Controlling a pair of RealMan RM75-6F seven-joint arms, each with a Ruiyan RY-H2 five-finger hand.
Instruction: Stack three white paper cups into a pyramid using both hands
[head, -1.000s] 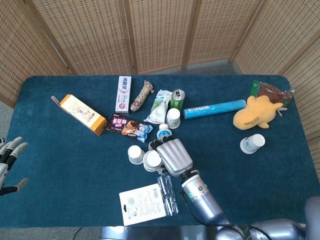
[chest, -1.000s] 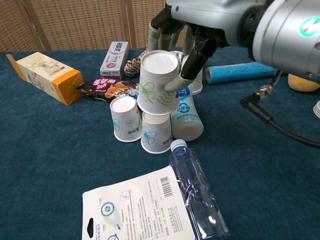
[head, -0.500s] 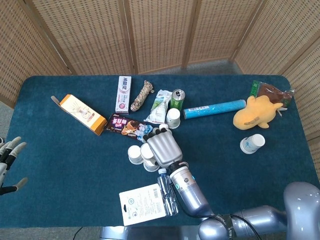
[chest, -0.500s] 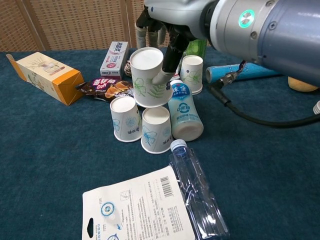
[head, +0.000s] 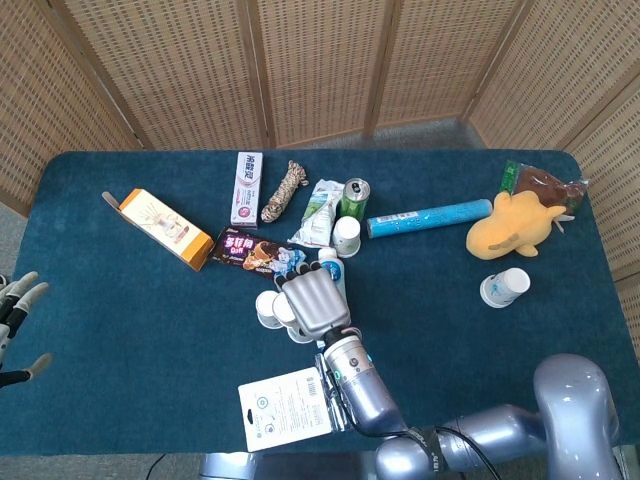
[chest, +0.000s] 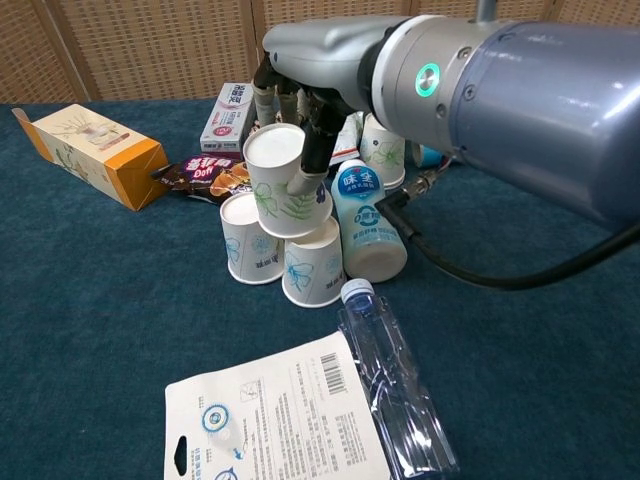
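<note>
- the top cup (chest: 283, 178) is an upturned white paper cup held tilted, its rim touching or just over the two base cups (chest: 283, 255), which stand upturned side by side near the middle of the tabletop (chest: 90, 330), toward its near edge.
- paper cups look light, thin and easy to crush or tip; a soft hold around the side wall seems best.
- the right hand (chest: 300, 110) grips the top cup, fingers curled round its wall.
- the left hand (head: 15, 325) hovers off the left edge, fingers spread, holding nothing.
- a small white bottle (chest: 366, 222) lies on its side touching the base cups; its contents are hidden.
- a clear plastic bottle (chest: 393, 385) lies nearer, apparently empty.
- a spare cup (head: 504, 287) stands upturned near the right edge.
</note>
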